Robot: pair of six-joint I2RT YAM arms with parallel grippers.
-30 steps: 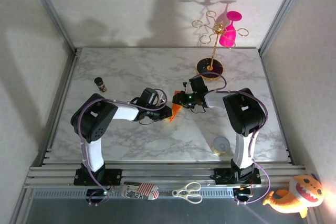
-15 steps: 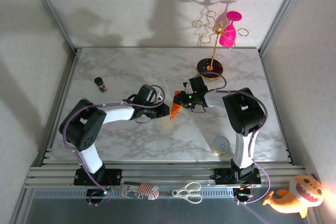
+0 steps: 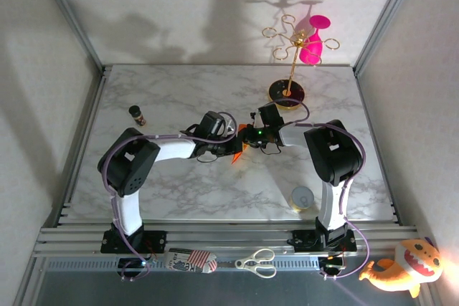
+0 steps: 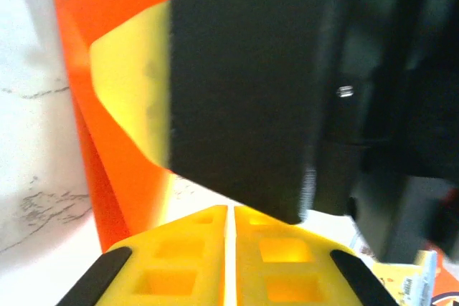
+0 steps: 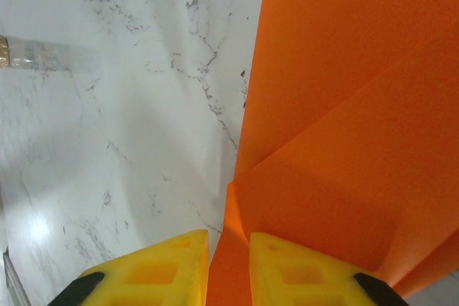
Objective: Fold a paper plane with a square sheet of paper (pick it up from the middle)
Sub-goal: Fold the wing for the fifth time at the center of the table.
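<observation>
Marble table (image 3: 179, 98), evenly lit. Paper (image 5: 344, 127): orange, part-folded with a diagonal crease, lying mid-table between both grippers, on the near side of the stand (image 3: 287, 92).

Right gripper (image 5: 228, 241): jaws a slit apart with the paper's fold running between them; I judge it pinched. Left gripper (image 4: 228, 216): pads together, nothing seen between them, paper just beside.

Assessment: the sheet is light, thin, limp once lifted and slippery on marble. It creases permanently and would tear under a hard pull. I would grip at a folded edge, where the layers stiffen it, and press lightly.
</observation>
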